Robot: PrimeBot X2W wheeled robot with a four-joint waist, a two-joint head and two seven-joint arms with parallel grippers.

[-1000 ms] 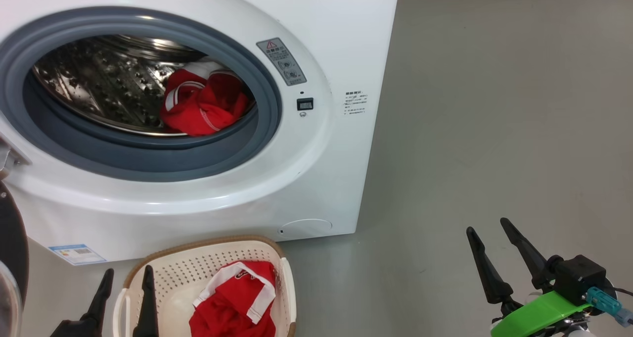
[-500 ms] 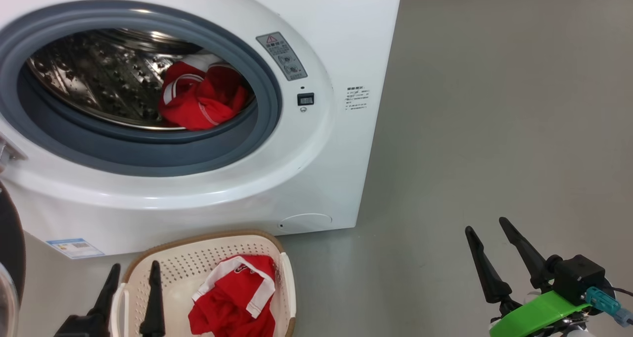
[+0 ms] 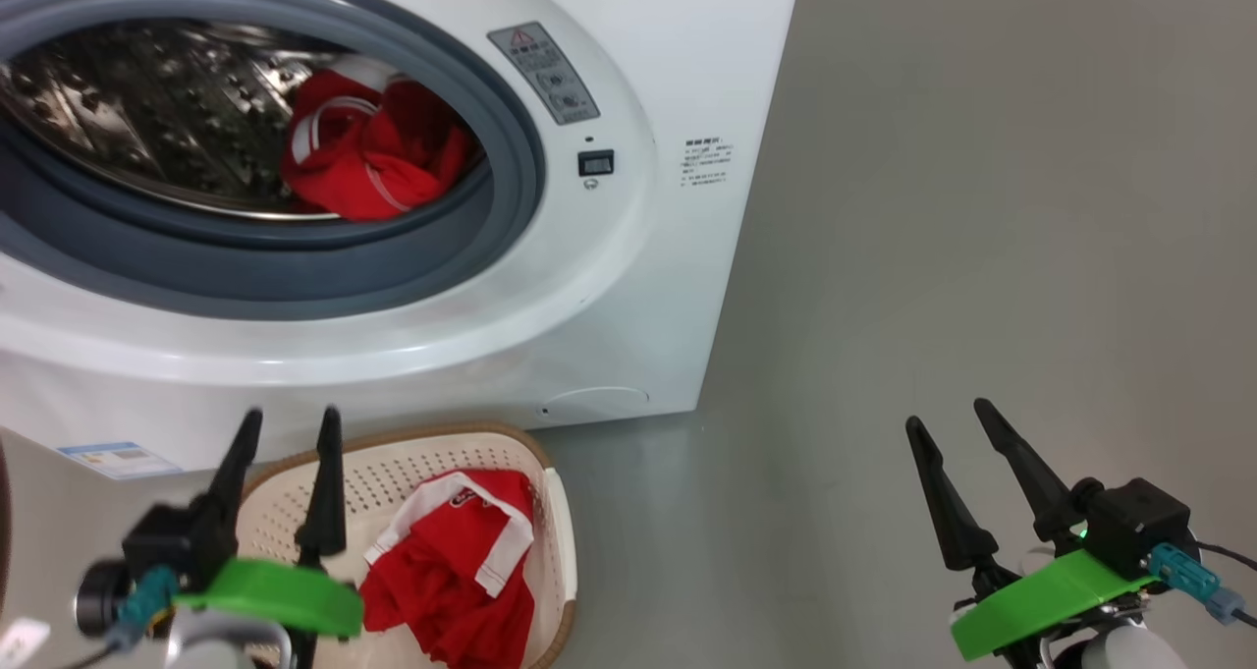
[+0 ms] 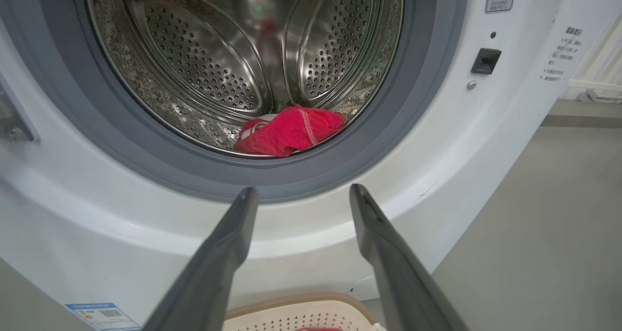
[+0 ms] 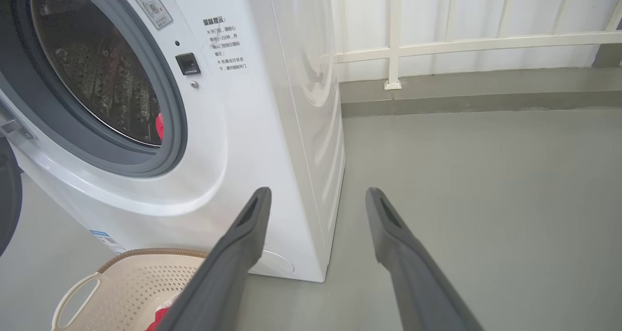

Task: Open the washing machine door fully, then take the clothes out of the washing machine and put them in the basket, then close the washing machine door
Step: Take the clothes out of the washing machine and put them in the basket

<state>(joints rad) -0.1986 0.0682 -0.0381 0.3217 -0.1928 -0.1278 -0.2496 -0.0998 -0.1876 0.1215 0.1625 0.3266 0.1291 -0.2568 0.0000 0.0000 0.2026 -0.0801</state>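
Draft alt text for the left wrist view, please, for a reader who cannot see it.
The left tool, open and empty, points into the steel drum of the washing machine, where a red garment lies at the bottom front. The rim of the cream basket shows below, between the tool's fingers.

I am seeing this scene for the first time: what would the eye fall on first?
The red clothes stand out: one bundle in the steel drum of the white washing machine, another in the cream basket before it. The left gripper and right gripper are open and empty.
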